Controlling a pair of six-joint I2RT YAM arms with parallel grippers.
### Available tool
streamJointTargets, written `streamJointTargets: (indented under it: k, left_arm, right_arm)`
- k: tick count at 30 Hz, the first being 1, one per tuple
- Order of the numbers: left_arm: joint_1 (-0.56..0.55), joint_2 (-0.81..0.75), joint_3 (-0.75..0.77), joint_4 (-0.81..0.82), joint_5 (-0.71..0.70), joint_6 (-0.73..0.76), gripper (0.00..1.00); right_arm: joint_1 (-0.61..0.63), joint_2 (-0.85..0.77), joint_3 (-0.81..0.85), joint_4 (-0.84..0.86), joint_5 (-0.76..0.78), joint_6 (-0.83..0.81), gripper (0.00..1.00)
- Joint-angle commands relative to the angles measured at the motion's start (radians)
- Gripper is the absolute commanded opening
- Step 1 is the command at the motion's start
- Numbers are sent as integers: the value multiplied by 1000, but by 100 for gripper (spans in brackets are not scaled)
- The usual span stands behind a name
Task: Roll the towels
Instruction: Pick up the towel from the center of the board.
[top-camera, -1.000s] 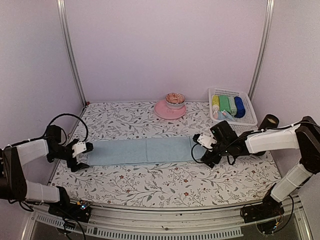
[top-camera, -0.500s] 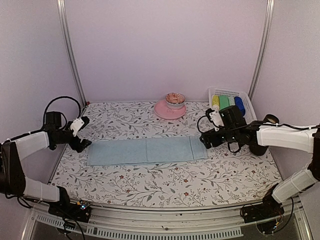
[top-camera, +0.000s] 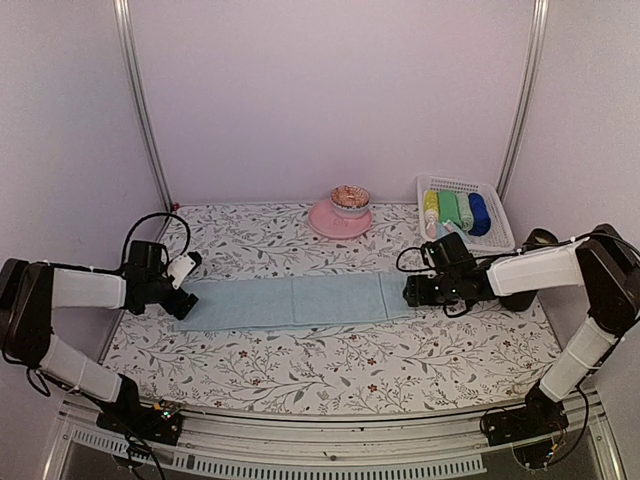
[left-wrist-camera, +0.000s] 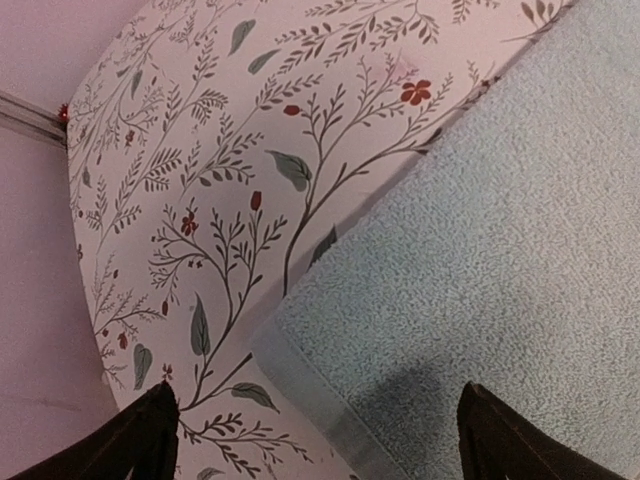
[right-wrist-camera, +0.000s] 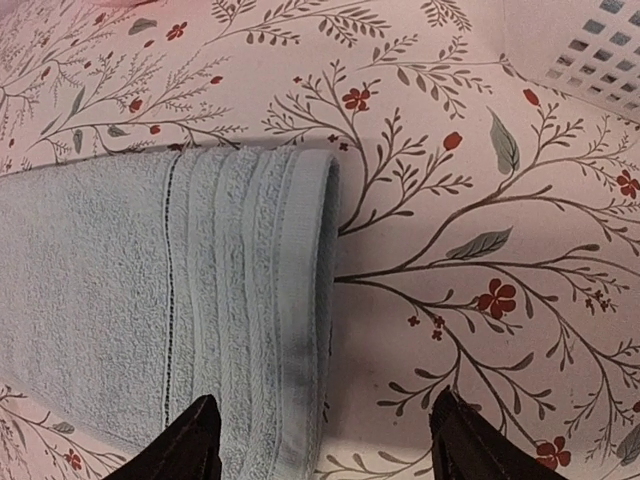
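Jaws stand released on both arms, neither pair grasping anything. Left jaws, fingertips (left-wrist-camera: 145, 435) spread wide, hover low over the left end of a long, thin pale blue terry towel (top-camera: 290, 300) lying flat, left to right, across the middle of the flower-printed bench (top-camera: 330, 365). The left wrist view shows the towel's hemmed corner (left-wrist-camera: 310, 385) between the two tips, resting on the bench. Right jaws, less widely parted, sit at the towel's right end. There the right wrist view shows the ribbed border (right-wrist-camera: 290, 300) curling slightly up off the print, with dark fingertips (right-wrist-camera: 190, 445) on either side. Two crosswise fold lines mark the cloth. Whether either pair touches the fabric cannot be told. At the far edge stands a round pink plate (top-camera: 335, 222) carrying a small patterned bowl (top-camera: 350, 197). Right of it, a white plastic mesh basket (top-camera: 458, 182) holds rolled cloths in yellow, green, pale teal and blue (top-camera: 455, 210) side by side, apart from the towel.
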Motion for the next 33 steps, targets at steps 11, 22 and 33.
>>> streamJointTargets:
  k: [11, 22, 33]
  left_arm:
    - [-35, -69, -59, 92, -123, -35, 97]
    - [-34, -143, -91, 106, -124, -26, 97]
    - [-32, -147, -100, 133, -166, -25, 97]
  right_arm:
    - [-20, 158, 17, 134, -108, 107, 50]
    - [-20, 201, -2, 163, -140, 144, 18]
    - [-33, 45, 10, 82, -12, 112, 2]
